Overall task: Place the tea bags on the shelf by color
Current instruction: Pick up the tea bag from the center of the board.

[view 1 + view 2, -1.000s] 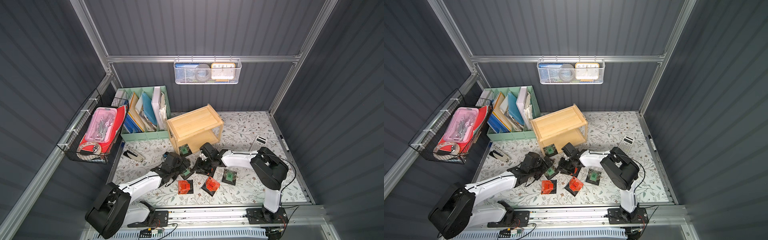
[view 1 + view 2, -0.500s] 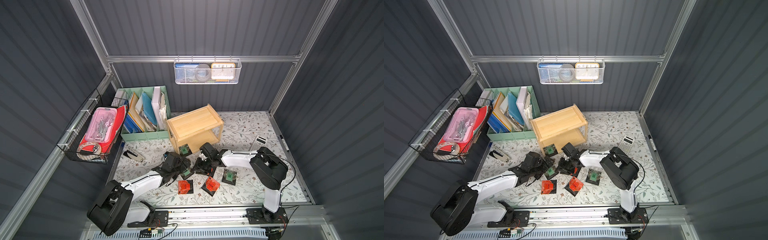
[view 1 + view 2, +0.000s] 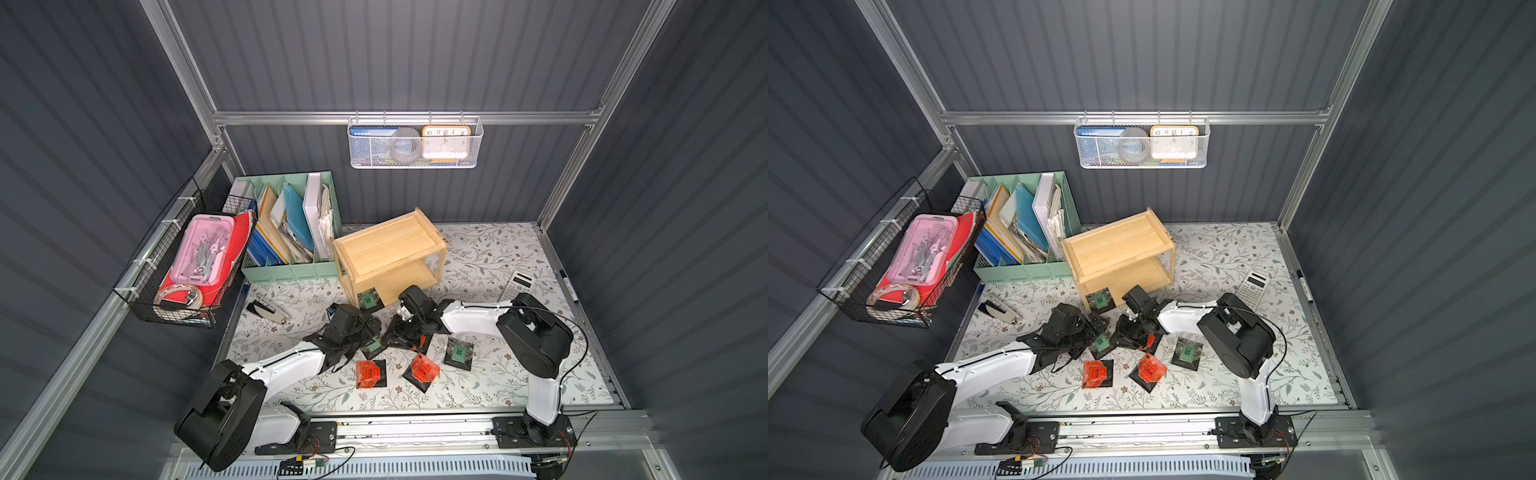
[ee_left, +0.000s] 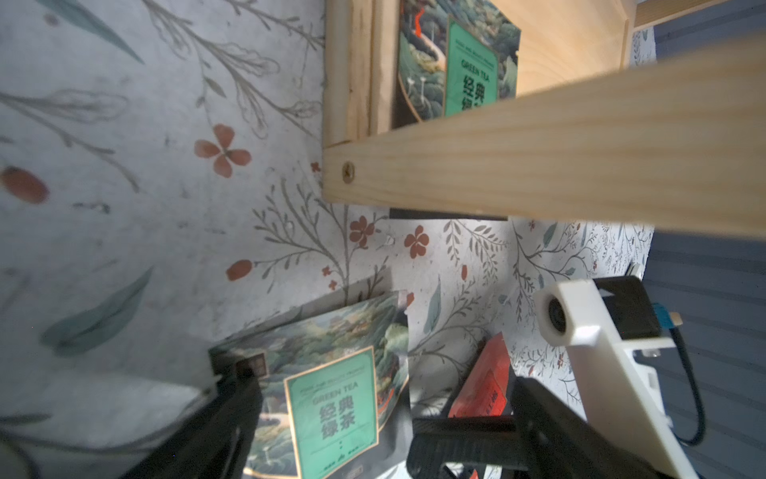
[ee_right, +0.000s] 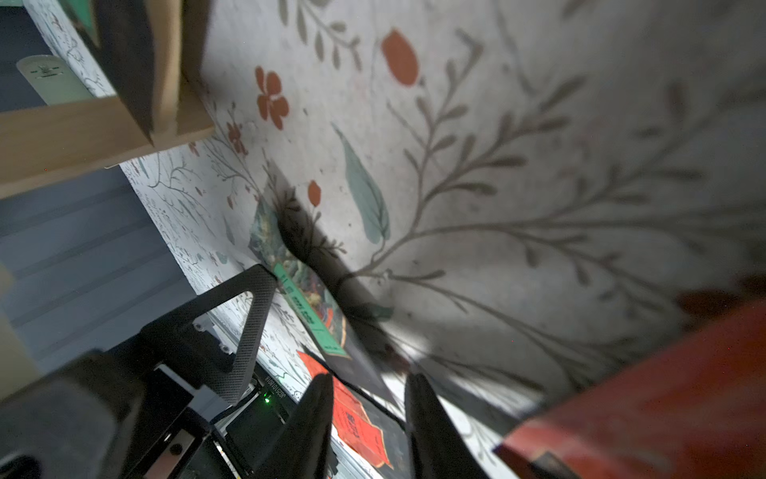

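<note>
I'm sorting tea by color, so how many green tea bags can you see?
3. One green tea bag at the shelf's lower front edge, one on the mat between the left gripper's open fingers, one near the right arm. Arms may hide more.

Close over floral desk [image 5: 497,166]: right gripper [image 5: 369,379], fingers [image 5: 315,414] parted, orange-red tea bag [image 5: 356,419] seen through the gap; green-label tea bag [image 5: 309,305] just beyond, beside left gripper's finger [image 5: 248,327]; wooden shelf [image 5: 83,124] farther off; blurred orange-red surface [image 5: 663,394] near lens.
</note>
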Robot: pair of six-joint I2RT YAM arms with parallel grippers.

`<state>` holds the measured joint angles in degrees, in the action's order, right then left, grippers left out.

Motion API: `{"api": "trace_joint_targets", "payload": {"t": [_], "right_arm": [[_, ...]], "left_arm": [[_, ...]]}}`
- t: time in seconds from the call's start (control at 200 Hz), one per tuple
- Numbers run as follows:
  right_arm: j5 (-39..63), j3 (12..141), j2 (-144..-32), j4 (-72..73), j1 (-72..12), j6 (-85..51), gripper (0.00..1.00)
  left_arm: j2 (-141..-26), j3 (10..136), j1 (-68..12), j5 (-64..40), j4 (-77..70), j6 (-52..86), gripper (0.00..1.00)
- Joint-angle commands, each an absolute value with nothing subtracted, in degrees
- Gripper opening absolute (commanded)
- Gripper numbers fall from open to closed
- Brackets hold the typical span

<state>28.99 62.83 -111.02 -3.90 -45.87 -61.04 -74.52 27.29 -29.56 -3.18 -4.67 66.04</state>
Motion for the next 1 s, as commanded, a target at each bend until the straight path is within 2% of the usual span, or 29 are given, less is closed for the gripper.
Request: {"api": "trace_joint_targets", "payload": {"t": [0.0,0.3,0.54,0.755,0.995], "right_arm": [[29.8,61.8,-112.2,-2.3,-45.9,-62.3,0.34],[30.0,61.3,-112.9,0.0,-45.9,-63.7,0.33],[30.0,61.3,-113.2,1.7,-45.9,-64.5,0.28],[29.7,61.3,-113.4,2.7,-45.8,-64.5,0.2],[29.8,61.6,-114.0,4.0,-45.8,-64.3,0.07]], "left_arm": [[-74.2,25.8,-29.2,-3.7,-3.4,66.5,1.0],[-72.7,25.1,-29.2,-3.5,-2.2,66.8,1.0],[-72.1,24.6,-29.2,-3.7,-2.2,67.1,1.0],[-72.6,24.7,-29.2,-4.0,-2.2,67.1,1.0],[-72.6,24.8,-29.2,-4.2,-1.6,67.0,1.0]]}}
